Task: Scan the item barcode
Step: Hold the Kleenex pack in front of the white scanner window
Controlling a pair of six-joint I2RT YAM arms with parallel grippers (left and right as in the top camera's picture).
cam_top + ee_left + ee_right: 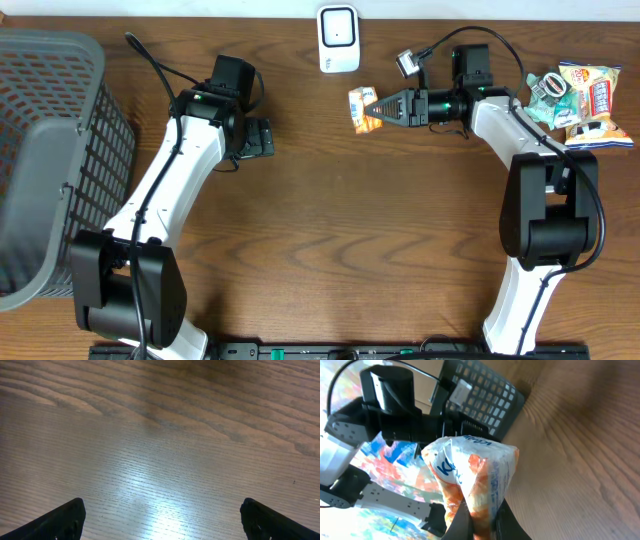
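1. Overhead view: the white scanner (338, 38) stands at 12 o'clock on the wooden table (330, 250). The right gripper (378, 107) points toward 9 o'clock, and its jaws are pinched tight on a small orange-and-white snack packet (358, 105). The packet sits near the scanner, at about 5 o'clock from it. A pile of other snack bags (585, 100) lies at 3 o'clock, behind the right arm. A grey mesh basket (50, 150) fills the 9 o'clock edge. The left gripper (262, 140) sits at about 10 o'clock from the table's middle, well apart from the packet. This view does not show how wide its jaws stand.

2. Left wrist view: the two black fingertips (65, 520) show only in the corners at 7 and 5 o'clock. They are spread fully wide, with nothing but bare wood grain between them.

3. Right wrist view: the packet fills the centre. Its lower edge is squeezed between the closed fingers (457, 522) at 6 o'clock, and its crinkled body rises toward 12 o'clock. Behind it, the basket shows at 12 to 1 o'clock and the left arm (385, 405) at 10 o'clock.
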